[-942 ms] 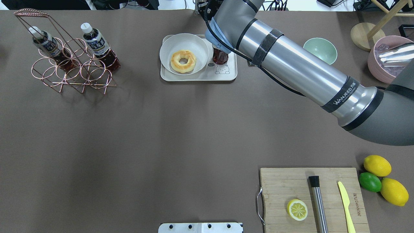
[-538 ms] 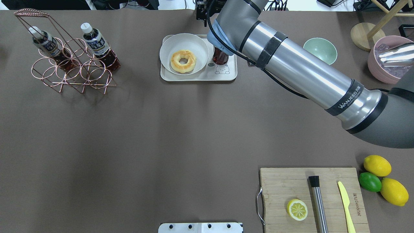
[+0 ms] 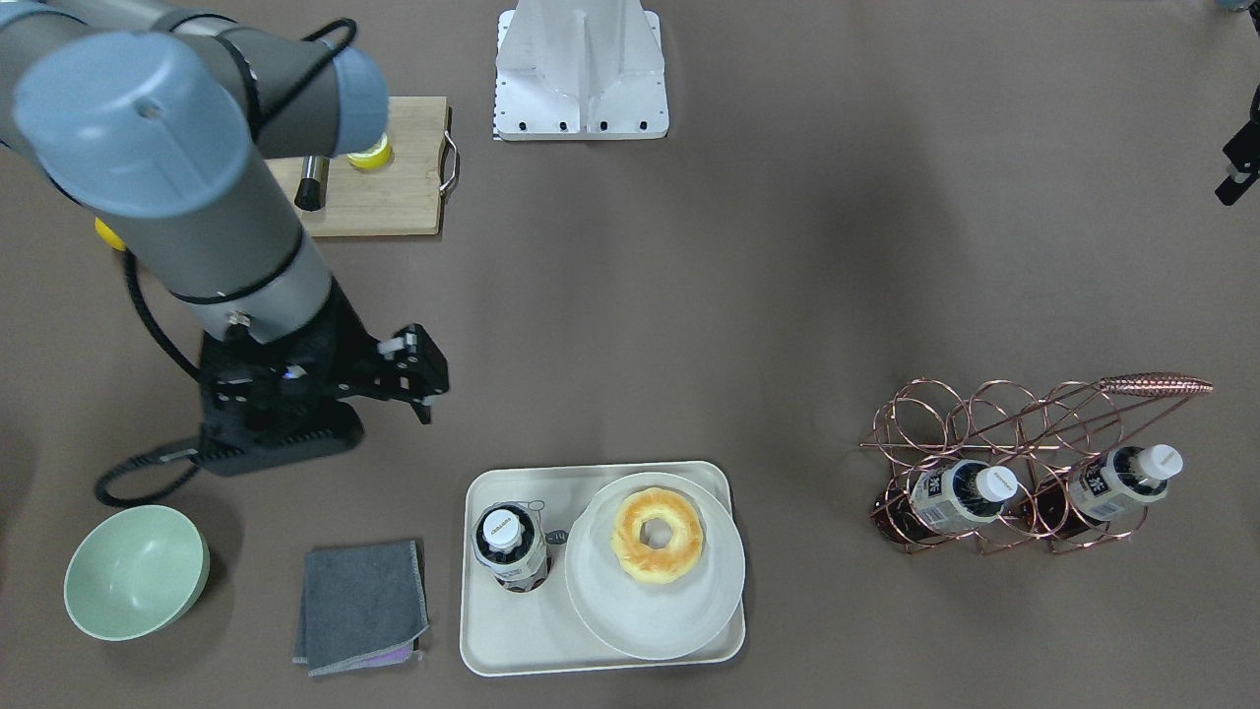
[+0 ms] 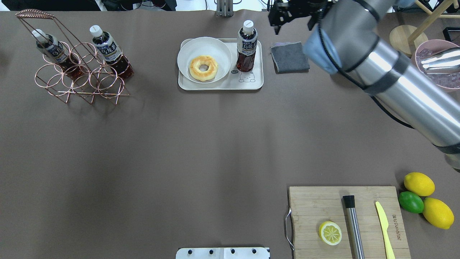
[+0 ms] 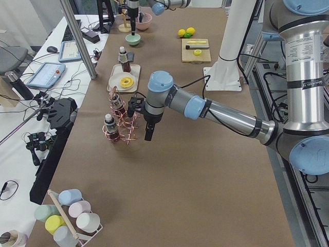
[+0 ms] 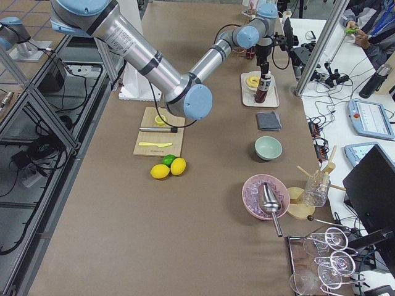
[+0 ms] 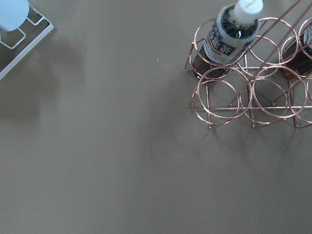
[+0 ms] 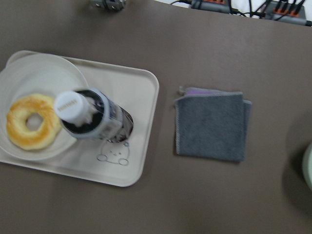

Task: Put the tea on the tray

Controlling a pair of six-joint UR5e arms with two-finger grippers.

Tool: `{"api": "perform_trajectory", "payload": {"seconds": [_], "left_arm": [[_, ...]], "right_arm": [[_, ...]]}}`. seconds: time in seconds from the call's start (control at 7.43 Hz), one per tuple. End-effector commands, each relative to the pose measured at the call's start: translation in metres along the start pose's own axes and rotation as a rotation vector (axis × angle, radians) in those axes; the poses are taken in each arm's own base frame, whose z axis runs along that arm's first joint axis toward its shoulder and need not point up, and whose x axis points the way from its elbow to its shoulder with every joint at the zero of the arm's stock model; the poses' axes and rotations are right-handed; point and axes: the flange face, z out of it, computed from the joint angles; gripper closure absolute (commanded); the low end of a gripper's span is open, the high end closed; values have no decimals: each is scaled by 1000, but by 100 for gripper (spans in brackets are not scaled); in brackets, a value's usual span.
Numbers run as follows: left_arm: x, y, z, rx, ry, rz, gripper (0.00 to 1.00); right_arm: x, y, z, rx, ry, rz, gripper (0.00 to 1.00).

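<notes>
One tea bottle [image 4: 246, 50] stands upright on the cream tray [image 4: 257, 85], to the right of the plate, just above the bear drawing. It also shows in the front view [image 3: 510, 547] and the right wrist view [image 8: 92, 117]. My right gripper [image 3: 421, 379] is open and empty, raised and clear of the tray [image 3: 492, 650], over the grey cloth's side [image 4: 291, 19]. Two more tea bottles [image 4: 105, 44] [image 4: 50, 46] stand in the copper wire rack [image 4: 79, 77]. My left gripper [image 3: 1238, 167] is open, raised beside the rack.
A white plate [image 4: 219, 45] with a doughnut [image 4: 203, 67] fills the tray's left part. A folded grey cloth [image 4: 289, 57] lies right of the tray, and a green bowl [image 3: 136, 571] beyond it. A cutting board [image 4: 316, 205], lemons [image 4: 419, 183] and a pink bowl [image 4: 420, 77] are at the right.
My right arm has lifted off the tea bottle and swung right, away from the tray. The bottle, before hidden under the wrist, now stands free on the tray.
</notes>
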Motion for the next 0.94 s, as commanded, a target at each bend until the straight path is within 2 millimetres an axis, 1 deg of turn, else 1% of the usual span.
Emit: {"api": "perform_trajectory", "payload": {"seconds": [0.0, 0.13, 0.27, 0.4, 0.54, 0.67, 0.81], "left_arm": [[-46, -9, 25, -36, -30, 84, 4], [-74, -13, 20, -27, -41, 110, 4], [-80, -13, 16, -19, -45, 109, 4], [-80, -12, 11, -12, -47, 101, 3], [-82, -9, -1, 11, -52, 96, 3], [-82, -8, -3, 14, -51, 95, 3], [-83, -7, -12, 29, -54, 88, 3]], "right_arm": [[126, 93, -28, -13, 24, -57, 0], [177, 125, -35, -15, 39, -75, 0], [223, 156, -39, -40, 37, -78, 0], [266, 186, -46, -58, 38, -80, 0], [314, 213, -40, -77, 56, -109, 0], [359, 235, -33, -91, 61, -102, 0], [397, 255, -24, -108, 66, -106, 0]]}}
